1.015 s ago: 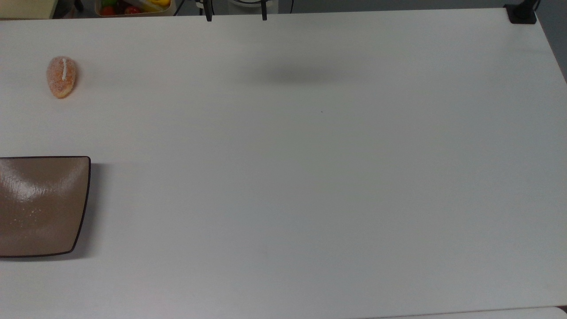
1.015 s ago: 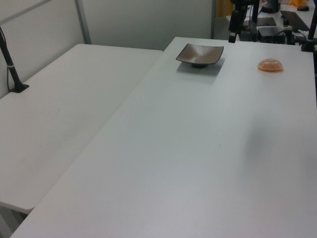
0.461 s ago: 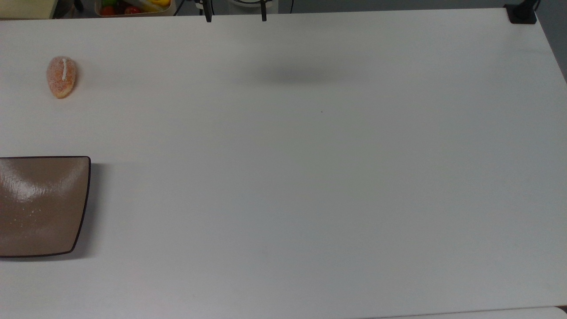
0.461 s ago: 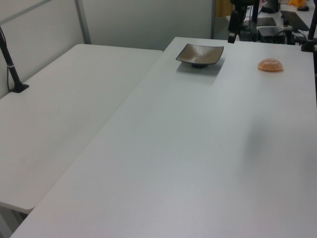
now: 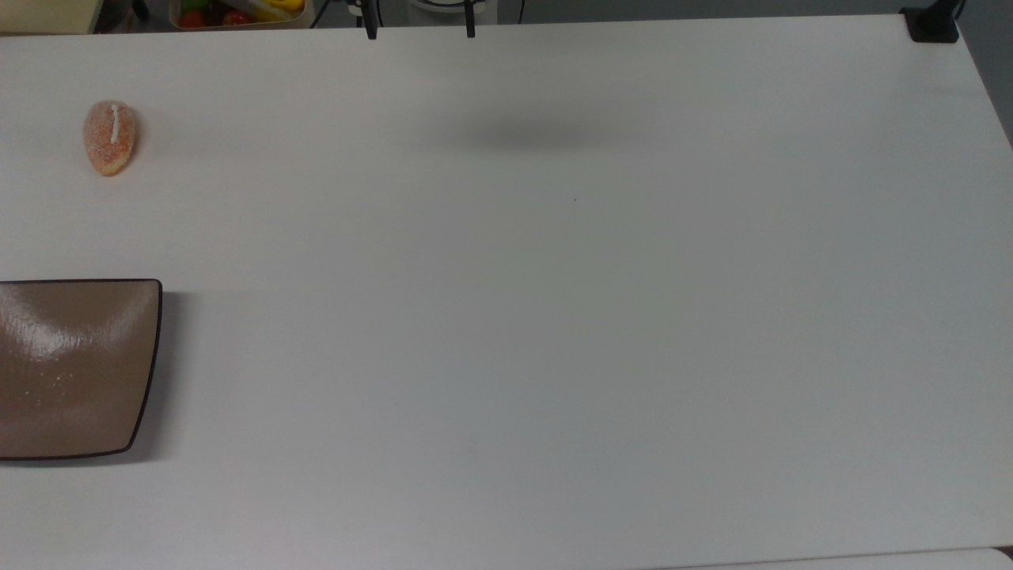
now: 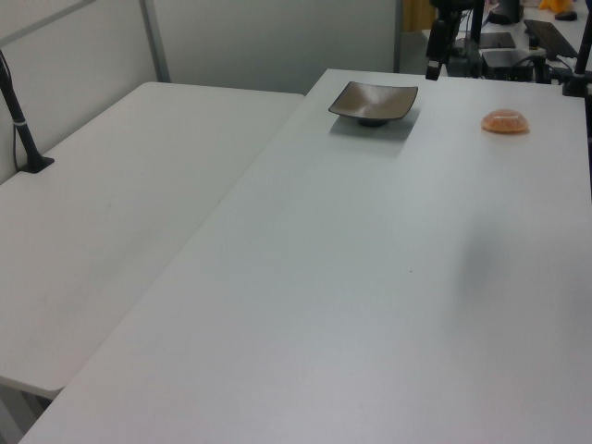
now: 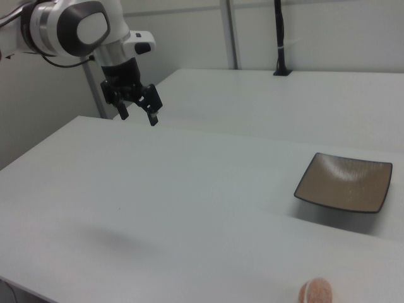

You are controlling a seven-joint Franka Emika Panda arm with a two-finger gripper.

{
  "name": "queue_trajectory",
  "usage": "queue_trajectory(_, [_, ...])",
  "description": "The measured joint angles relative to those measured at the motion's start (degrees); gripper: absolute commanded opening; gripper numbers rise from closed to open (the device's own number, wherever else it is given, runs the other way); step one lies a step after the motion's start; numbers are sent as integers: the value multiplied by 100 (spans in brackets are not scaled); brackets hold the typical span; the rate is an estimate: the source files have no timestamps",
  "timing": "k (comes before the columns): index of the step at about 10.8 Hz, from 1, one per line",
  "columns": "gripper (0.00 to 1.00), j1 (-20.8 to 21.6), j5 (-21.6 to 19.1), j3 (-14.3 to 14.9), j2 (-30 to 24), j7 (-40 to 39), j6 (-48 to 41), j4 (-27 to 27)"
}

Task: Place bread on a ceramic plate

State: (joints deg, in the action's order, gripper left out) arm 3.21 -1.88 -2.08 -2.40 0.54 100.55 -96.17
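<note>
A white surface (image 5: 554, 317) holds a brown square ceramic plate (image 5: 71, 368) at the top view's left edge, with nothing in it. The bread (image 5: 110, 137), an orange sugared bun, lies on the surface well apart from the plate, toward the top view's upper left. In the right view, the robot's hand (image 7: 137, 112) hangs above the surface, fingers spread, holding nothing.

Place: a robot lab or test room.
Tables: two plain white tables (image 6: 305, 305) pushed side by side, nearly bare.
Arm: a white Franka arm (image 7: 76, 28) hangs over the near table in the right view.
Rigging: black camera poles (image 6: 20, 116) clamped to table edges, cables at the far end.
Props: a bin of toy fruit (image 5: 237, 12) past the far edge in the top view.
Walls: pale partition panels (image 6: 268, 42).
</note>
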Motion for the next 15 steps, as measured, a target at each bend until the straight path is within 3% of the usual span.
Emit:
queue_trajectory(5, [100, -145, 2, 31, -15, -1795, -414, -9])
queue_trajectory(9, [100, -478, 77, 70, -65, -1944, -464, -9])
queue_trajectory(10, [100, -616, 138, 151, -66, -1956, -464, -8])
queue_trajectory(15, [100, -1028, 183, 1181, 32, -2049, -28, -2])
